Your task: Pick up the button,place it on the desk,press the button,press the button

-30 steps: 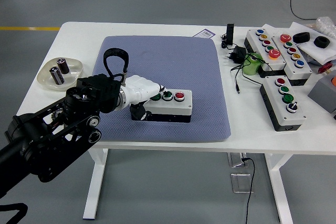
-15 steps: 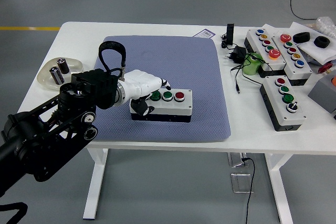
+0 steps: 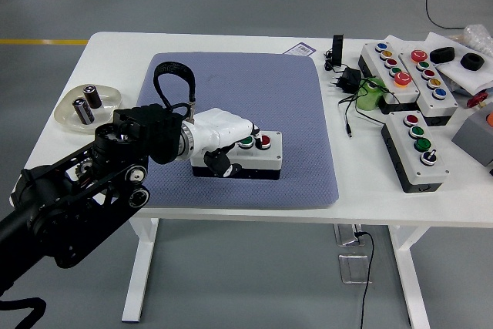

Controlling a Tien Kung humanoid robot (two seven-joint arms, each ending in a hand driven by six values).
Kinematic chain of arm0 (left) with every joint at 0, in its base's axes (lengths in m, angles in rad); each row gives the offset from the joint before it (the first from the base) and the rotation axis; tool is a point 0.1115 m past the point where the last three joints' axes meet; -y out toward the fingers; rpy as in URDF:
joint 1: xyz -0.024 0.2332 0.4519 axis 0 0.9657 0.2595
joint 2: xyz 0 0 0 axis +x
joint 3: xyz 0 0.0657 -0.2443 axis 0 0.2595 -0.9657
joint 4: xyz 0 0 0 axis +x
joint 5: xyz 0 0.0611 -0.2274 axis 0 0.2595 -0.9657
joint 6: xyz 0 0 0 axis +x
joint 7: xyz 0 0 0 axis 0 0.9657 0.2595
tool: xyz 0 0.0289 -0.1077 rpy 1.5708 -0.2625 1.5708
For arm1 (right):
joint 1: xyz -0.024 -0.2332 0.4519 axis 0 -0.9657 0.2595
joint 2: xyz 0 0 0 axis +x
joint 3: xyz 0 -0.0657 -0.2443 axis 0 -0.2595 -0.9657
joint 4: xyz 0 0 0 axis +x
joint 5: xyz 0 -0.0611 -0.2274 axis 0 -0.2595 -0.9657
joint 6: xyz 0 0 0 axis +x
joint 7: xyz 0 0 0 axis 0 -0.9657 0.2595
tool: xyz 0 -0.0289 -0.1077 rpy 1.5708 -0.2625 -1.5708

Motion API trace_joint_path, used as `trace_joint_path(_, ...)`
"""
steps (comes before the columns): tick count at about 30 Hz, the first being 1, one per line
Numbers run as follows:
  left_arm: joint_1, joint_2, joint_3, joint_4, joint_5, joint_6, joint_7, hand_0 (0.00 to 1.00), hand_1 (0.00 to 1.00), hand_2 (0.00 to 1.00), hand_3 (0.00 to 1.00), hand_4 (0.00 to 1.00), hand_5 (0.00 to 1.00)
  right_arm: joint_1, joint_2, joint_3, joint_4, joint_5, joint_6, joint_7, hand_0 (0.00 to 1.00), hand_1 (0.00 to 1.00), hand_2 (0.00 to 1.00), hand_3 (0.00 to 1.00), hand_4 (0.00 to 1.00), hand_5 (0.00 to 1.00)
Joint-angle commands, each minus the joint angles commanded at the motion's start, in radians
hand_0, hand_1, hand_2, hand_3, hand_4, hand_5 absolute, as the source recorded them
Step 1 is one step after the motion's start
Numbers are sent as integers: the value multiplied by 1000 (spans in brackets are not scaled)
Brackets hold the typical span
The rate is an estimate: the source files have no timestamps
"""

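Note:
A white button box (image 3: 262,161) with a black base lies on the blue-grey mat (image 3: 239,90), near its front edge. A green and a red button show on its top. My left hand (image 3: 225,135), white at the end of the black arm, lies over the box's left part and hides the leftmost button. Its fingers are curled down with a fingertip at the left edge of the red button. The red button (image 3: 264,141) at the right is partly covered by it. The hand holds nothing. My right arm is out of view.
A shallow dish (image 3: 88,105) with two small cylinders sits at the table's left. Several more button boxes (image 3: 416,148), cables and a power adapter (image 3: 348,78) crowd the right side. A black strap loop (image 3: 174,82) rises from my left wrist.
My left hand has shifted to the right along the box, with a fingertip now past the middle green button, at the red one. The box has stayed in place.

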State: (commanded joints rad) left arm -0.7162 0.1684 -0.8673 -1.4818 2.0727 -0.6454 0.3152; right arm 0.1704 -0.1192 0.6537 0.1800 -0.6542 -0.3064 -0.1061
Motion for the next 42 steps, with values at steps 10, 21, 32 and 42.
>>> trace_joint_path(10,-26,-17,9,28,-15,37,12,70,54,81,876,635,2,1,-1,1,0,-2,1,1,651,566,600,639,256,258)
trace_joint_path(21,-46,-36,35,86,-30,35,18,65,50,76,908,624,2,2,-2,2,0,-4,0,2,651,565,599,639,256,256)
trace_joint_path(32,-50,-37,37,116,-25,18,19,66,50,76,904,619,2,4,-2,3,0,-6,0,1,651,566,599,639,257,258)
trace_joint_path(42,-45,-30,39,120,-17,0,20,67,51,76,886,619,2,3,-2,4,0,-7,0,1,651,565,599,639,257,256)
